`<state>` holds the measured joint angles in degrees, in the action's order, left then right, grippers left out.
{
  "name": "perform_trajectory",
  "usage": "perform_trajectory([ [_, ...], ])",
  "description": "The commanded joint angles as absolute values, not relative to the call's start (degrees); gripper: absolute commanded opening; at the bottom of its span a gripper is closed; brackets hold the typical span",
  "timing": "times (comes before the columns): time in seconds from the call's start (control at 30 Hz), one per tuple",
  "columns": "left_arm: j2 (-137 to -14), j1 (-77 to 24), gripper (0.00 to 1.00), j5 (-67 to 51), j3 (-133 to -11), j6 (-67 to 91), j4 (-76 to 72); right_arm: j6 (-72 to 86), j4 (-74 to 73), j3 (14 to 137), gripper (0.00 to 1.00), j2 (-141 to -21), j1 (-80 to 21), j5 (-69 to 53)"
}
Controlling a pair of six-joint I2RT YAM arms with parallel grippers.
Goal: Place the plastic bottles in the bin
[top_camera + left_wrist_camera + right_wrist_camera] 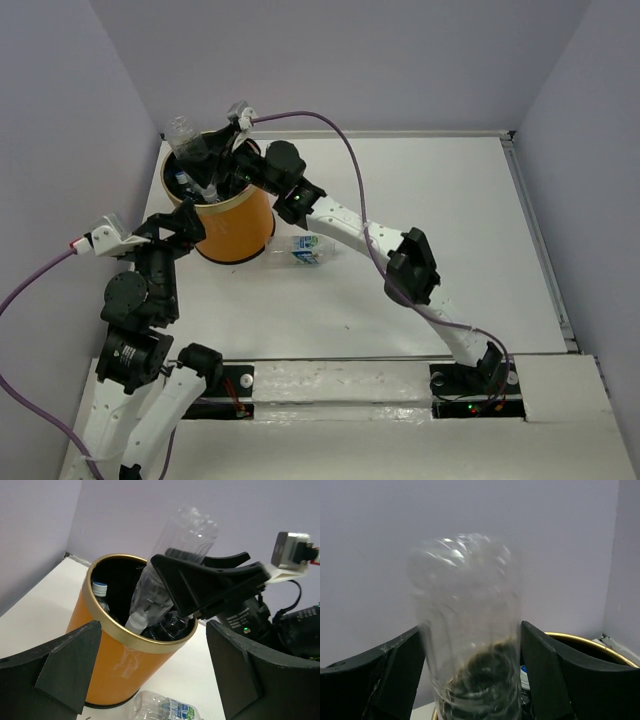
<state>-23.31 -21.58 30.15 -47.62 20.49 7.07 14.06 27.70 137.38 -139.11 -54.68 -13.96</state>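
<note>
The orange bin stands at the table's far left, black inside, with several plastic bottles in it. My right gripper hangs over its mouth, opening around a clear bottle that points neck down into the bin, base up. In the right wrist view this bottle fills the gap between both fingers. Another bottle with a blue-white label lies on the table just right of the bin. My left gripper is open and empty in the air, short of the bin's front left. It faces the bin wall.
A blue-capped bottle leans inside the bin. The lying bottle shows between my left fingers. Purple walls close the table at left, back and right. A purple cable arcs over the right arm.
</note>
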Motion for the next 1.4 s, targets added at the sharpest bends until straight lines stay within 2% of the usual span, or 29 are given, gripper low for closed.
perform_trajectory([
  [0.0, -22.59, -22.24, 0.95, 29.72, -48.96, 19.78, 4.13, 16.09, 31.82, 141.77, 0.86, -136.59, -53.79, -12.13],
  [0.1, -22.06, -22.24, 0.95, 26.38, -48.43, 18.81, 2.47, 15.12, 28.58, 142.82, 0.99, -135.18, -53.79, -12.48],
  [0.23, -20.83, -22.24, 0.95, 22.6, -46.94, 16.62, -1.3, 14.85, 27.86, 139.58, 1.0, -130.63, -52.74, -12.48],
  [0.3, -20.74, -22.24, 0.96, 17.69, -45.36, 15.13, -3.33, 14.85, 28.04, 132.75, 0.98, -126.85, -52.21, -12.31],
  [0.37, -22.05, -22.24, 0.98, 10.77, -44.3, 13.1, -6.41, 13.54, 29.79, 124.67, 0.96, -118.16, -51.07, -10.39],
  [0.43, -26.61, -22.59, 0.99, 5.3, -45.43, 11.44, -6.42, 12.92, 31.11, 109.74, 0.91, -107.65, -50.11, -8.8],
  [0.47, -28.63, -22.85, 0.99, 0.4, -46.05, 10.9, -6.24, 12.75, 31.81, 104.38, 0.9, -103.92, -48.71, -7.22],
  [0.5, -32.83, -23.2, 0.99, -2.95, -47.45, 10.55, -5.28, 12.74, 31.9, 93.8, 0.9, -100.32, -47.82, -6.51],
  [0.57, -37.07, -24.17, 0.99, -6.75, -48.51, 9.15, -4.57, 13.97, 31.64, 83.2, 0.89, -89.6, -45.8, -4.93],
  [0.6, -40.83, -26.08, 0.99, -8.59, -49.47, 8.53, -3.53, 15.8, 31.47, 72.88, 0.89, -86.08, -43.44, -3.62],
  [0.63, -42.78, -27.15, 0.99, -9.31, -50.09, 7.66, -2.91, 16.86, 31.2, 72.77, 0.89, -82.83, -42.29, -3.26],
  [0.73, -50.15, -33.12, 0.99, -8.0, -52.64, 3.79, 0.77, 20.73, 28.49, 52.63, 0.9, -70.78, -37.8, -1.06],
  [0.97, -69.59, -46.92, 0.99, 7.36, -59.76, -3.6, 10.37, 23.02, 21.71, 32.9, 0.94, -49.68, -34.01, 3.95],
  [1.1, -77.33, -47.55, 0.99, 9.57, -62.48, -6.06, 10.37, 23.12, 20.04, 28.14, 0.95, -42.46, -33.49, 5.71],
  [1.37, -90.17, -47.46, 0.99, 15.29, -66.09, -9.66, 13.18, 20.4, 15.92, 27.42, 0.95, -33.85, -33.49, 8.34],
])
